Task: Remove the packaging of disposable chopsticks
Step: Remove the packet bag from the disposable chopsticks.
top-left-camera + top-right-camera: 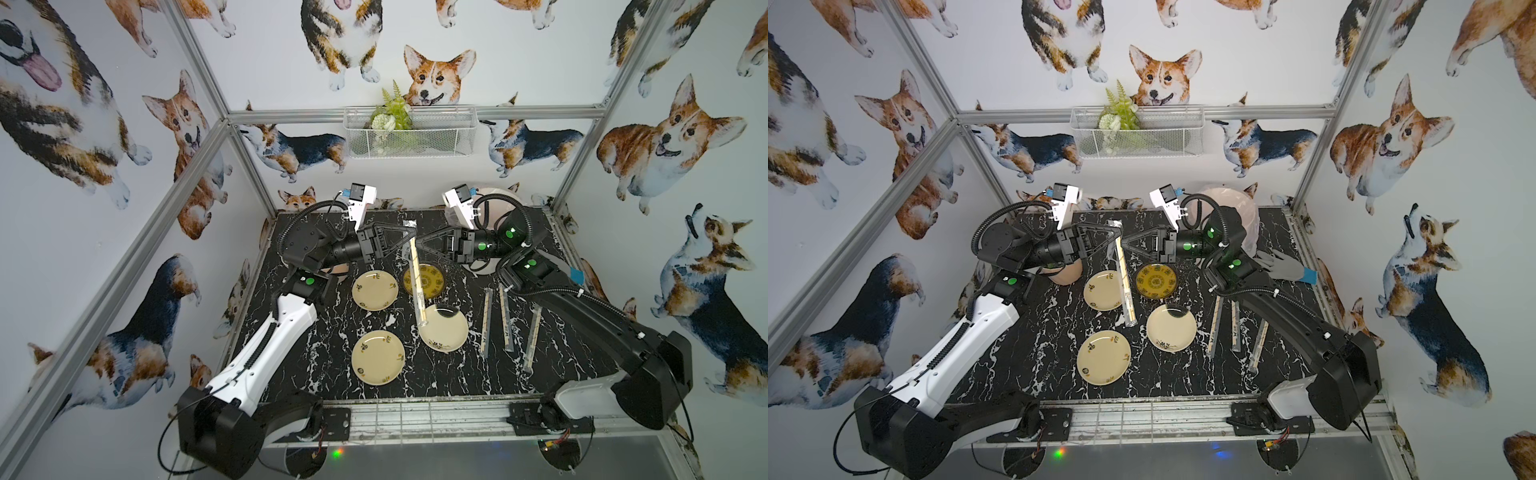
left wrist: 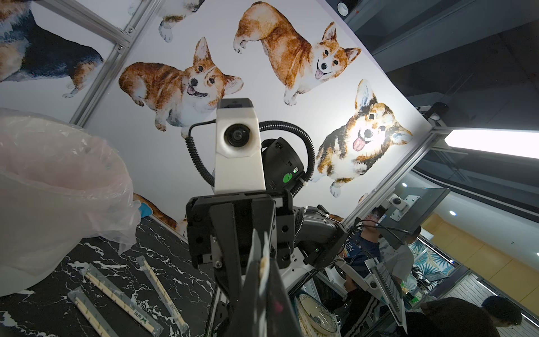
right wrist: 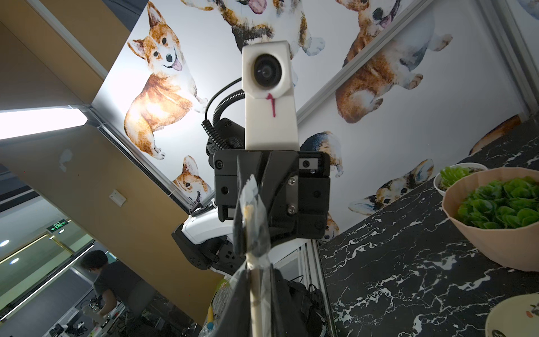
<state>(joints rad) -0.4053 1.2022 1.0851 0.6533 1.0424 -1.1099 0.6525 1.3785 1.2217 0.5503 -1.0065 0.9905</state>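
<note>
Nearest us on the black surface (image 1: 324,374) lies a cream plate (image 1: 377,360). A second plate (image 1: 444,328) sits just beyond it on the right, and right of that three wrapped pairs (image 1: 506,320) lie side by side, a little apart. Farther in sit a third plate (image 1: 374,290) and a patterned plate (image 1: 432,284). Above these the sleeve (image 1: 419,291), with the chopsticks (image 1: 414,266) inside, slants up off the surface. Its near end hangs free by the second plate's rim, and its far end is between the two pincers. The left pincer (image 1: 404,244) is clamped tight on the sleeve near that far end. The right pincer (image 1: 419,245) meets it tip to tip, closed on the same sleeve over the sticks. Beyond stand a pink bowl (image 1: 1065,274) at far left, and a lined bin (image 1: 1237,216) and a glove (image 1: 1283,268) at far right.
</note>
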